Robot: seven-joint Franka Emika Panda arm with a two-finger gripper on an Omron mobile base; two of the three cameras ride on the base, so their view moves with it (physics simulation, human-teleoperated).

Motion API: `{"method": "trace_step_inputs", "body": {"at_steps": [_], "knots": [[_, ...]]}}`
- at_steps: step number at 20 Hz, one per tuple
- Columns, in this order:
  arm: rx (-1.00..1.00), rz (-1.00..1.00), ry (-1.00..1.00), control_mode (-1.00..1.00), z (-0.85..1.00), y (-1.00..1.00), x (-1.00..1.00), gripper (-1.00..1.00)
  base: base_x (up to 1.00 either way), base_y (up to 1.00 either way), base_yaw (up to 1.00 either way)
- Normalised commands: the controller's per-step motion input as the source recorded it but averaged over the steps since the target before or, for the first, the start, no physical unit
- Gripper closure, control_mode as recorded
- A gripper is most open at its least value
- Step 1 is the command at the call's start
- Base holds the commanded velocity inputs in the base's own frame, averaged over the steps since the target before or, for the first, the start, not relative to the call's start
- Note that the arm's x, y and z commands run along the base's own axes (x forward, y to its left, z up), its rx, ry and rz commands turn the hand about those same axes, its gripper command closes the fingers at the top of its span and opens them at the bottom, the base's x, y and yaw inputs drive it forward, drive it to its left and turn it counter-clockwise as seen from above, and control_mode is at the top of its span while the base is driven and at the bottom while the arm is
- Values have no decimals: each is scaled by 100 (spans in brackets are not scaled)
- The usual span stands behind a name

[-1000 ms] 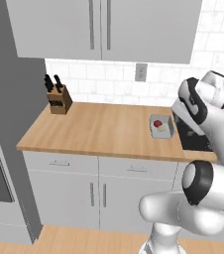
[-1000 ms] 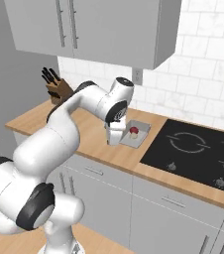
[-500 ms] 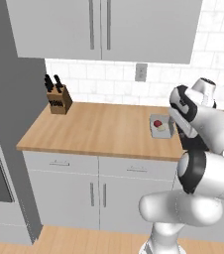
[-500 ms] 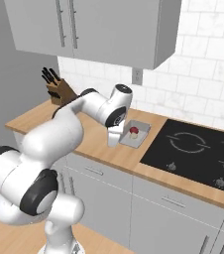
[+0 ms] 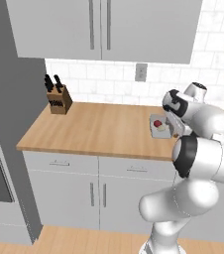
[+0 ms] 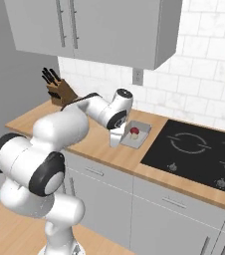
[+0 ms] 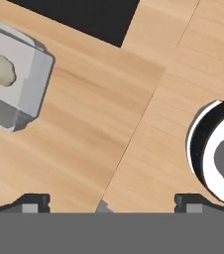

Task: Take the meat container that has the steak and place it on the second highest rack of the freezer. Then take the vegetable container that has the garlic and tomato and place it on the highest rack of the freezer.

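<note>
1. The tray [image 5: 159, 127] is a shallow rectangular pale grey thing sitting flat on the wooden tabletop [image 5: 94, 129], close to the black cooktop [image 6: 194, 149]. From the right base view its long axis runs from the front edge of the tabletop back toward the tiled wall, a bit slanted.
2. Inside it there's a small round red tomato [image 6: 134, 131] with something pale and lumpy right next to it, probably the garlic [image 7: 1, 69]. In the hand view the pale lump is clear and only a sliver of red shows at the picture's edge.
3. The jaws [image 7: 109, 201] are spread as wide as they go and have nothing in them. Both dark tips poke up at the bottom of the hand view with bare wood between them.
4. The tray is off to one side of the jaws, not between them: upper left corner of the hand view, apart from the tips. In the right base view the hand [image 6: 115, 138] hangs just beside the tray's near left side.
5. A knife block [image 5: 58, 97] stands at the far left back of the tabletop, well apart from the tray.
</note>
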Motion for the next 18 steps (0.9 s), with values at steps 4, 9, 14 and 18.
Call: {"method": "trace_step_inputs", "body": {"at_steps": [4, 9, 14, 18], "knots": [[0, 0, 0, -100, -24, -14, 42, -100, 0, 0, 0], [0, 0, 0, -100, -24, -20, 37, -100, 0, 0, 0], [0, 0, 3, -100, -37, -7, 46, -100, 0, 0, 0], [0, 0, 1, -100, -29, -4, 41, -100, 0, 0, 0]]}}
